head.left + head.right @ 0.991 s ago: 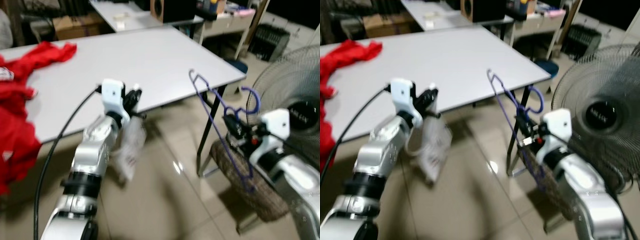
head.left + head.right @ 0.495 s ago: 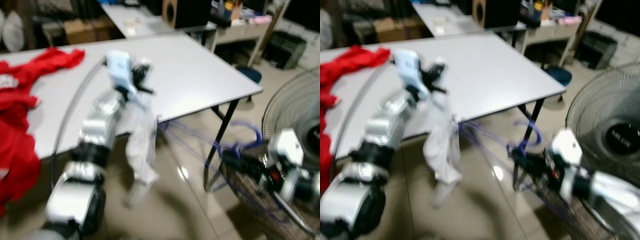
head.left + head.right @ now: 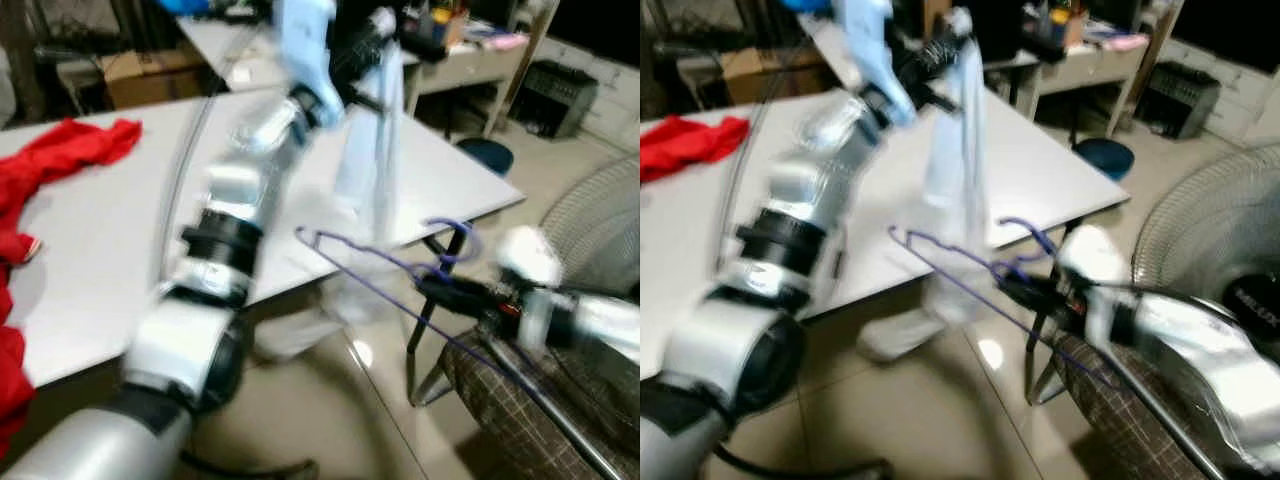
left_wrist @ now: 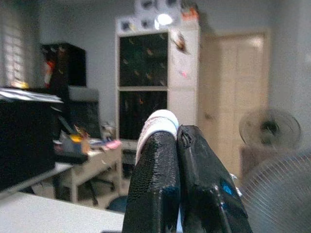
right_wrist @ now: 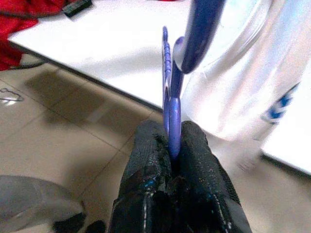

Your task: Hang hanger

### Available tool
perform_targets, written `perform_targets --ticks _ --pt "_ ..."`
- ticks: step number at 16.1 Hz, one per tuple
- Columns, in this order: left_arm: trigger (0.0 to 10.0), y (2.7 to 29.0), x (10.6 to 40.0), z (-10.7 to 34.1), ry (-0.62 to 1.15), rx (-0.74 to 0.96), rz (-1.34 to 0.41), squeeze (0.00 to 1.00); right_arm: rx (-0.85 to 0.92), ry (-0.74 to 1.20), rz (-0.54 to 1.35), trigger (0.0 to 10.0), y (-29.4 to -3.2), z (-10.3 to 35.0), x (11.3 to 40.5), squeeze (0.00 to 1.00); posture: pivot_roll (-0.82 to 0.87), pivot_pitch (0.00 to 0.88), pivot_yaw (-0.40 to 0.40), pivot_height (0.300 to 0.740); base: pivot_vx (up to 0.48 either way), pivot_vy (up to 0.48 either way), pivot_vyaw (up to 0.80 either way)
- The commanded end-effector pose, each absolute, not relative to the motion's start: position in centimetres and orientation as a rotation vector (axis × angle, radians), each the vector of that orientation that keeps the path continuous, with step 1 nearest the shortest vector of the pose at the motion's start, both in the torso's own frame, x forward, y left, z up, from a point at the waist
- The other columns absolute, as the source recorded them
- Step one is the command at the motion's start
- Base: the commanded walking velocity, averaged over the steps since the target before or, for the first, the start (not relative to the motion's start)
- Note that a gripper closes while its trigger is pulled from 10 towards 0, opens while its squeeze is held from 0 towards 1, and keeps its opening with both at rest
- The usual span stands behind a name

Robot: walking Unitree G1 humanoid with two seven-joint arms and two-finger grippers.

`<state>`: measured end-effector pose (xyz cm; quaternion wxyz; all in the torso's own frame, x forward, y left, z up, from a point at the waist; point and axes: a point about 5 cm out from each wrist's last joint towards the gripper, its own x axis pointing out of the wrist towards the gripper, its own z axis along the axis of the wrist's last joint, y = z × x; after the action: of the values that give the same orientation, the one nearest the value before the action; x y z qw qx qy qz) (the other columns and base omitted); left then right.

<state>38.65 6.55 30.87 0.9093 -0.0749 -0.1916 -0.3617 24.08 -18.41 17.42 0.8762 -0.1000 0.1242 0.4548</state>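
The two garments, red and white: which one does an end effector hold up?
The white cloth garment, hanging from the left end effector above the table; the red cloth garment lies flat on it.

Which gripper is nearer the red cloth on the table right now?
Left. The left gripper is raised above the table's near edge, holding a white garment, nearer the red cloth. The right gripper holds the purple hanger in front of the same edge.

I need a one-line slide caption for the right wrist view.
Right gripper clamps a purple wire hanger beside hanging white cloth above the white table.
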Motion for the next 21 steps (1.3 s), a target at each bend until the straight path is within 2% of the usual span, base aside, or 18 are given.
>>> perform_targets --ticks 1,4,6,7,9,10,11,13,14,17,21 --pt "10.0 5.8 38.0 33.3 -0.469 -0.171 -0.798 0.00 -0.245 0.259 0.896 10.0 -19.2 17.6 24.9 0.00 -0.03 0.000 -0.016 0.740 0.428 0.000 0.00" --pt "10.0 7.7 37.2 35.8 -0.545 -0.148 -0.805 0.00 -0.370 0.247 0.899 10.0 -20.0 18.8 27.9 0.00 0.00 0.000 -0.040 0.740 0.424 0.000 0.00" --pt "10.0 10.0 37.1 36.5 -0.566 -0.114 -0.770 0.00 -0.544 0.243 0.879 10.0 -21.1 20.5 31.2 0.00 0.01 0.000 -0.053 0.740 0.424 0.000 0.00" --pt "10.0 10.6 37.1 36.7 -0.570 -0.102 -0.756 0.00 -0.603 0.243 0.871 10.0 -21.4 21.0 31.9 0.00 0.01 0.000 -0.057 0.740 0.424 0.000 0.00" --pt "10.0 12.0 37.2 37.1 -0.585 -0.087 -0.704 0.00 -0.697 0.184 0.787 10.0 -22.0 22.7 34.2 0.00 0.01 0.000 -0.065 0.740 0.426 0.000 0.00" --pt "10.0 13.5 37.3 37.8 -0.602 -0.082 -0.637 0.00 -0.792 -0.005 0.586 10.0 -22.3 26.4 37.0 0.00 0.03 0.000 -0.079 0.740 0.424 0.000 0.00" --pt "10.0 14.0 37.3 38.0 -0.608 -0.082 -0.610 0.00 -0.772 -0.081 0.558 10.0 -22.0 27.8 37.4 0.00 0.03 0.000 -0.081 0.740 0.420 0.000 0.00" --pt "10.0 16.6 37.6 38.1 -0.617 -0.099 -0.472 0.00 -0.673 -0.414 0.536 10.0 -20.6 33.2 37.2 0.00 0.03 0.000 -0.086 0.740 0.426 0.000 0.00" --pt "10.0 17.4 37.6 37.2 -0.590 -0.084 -0.444 0.00 -0.647 -0.486 0.553 10.0 -20.3 33.7 37.0 0.00 0.03 0.000 -0.083 0.740 0.424 0.000 0.00" --pt "10.0 17.3 37.6 35.2 -0.534 -0.063 -0.448 0.00 -0.672 -0.380 0.697 10.0 -19.6 30.2 36.9 0.00 0.03 0.000 -0.074 0.740 0.421 0.000 0.00" --pt "10.0 15.3 36.4 27.7 -0.297 0.016 -0.543 0.00 -0.620 -0.210 0.902 10.0 -19.2 23.4 34.8 0.00 0.02 0.000 -0.051 0.740 0.398 0.000 0.00"
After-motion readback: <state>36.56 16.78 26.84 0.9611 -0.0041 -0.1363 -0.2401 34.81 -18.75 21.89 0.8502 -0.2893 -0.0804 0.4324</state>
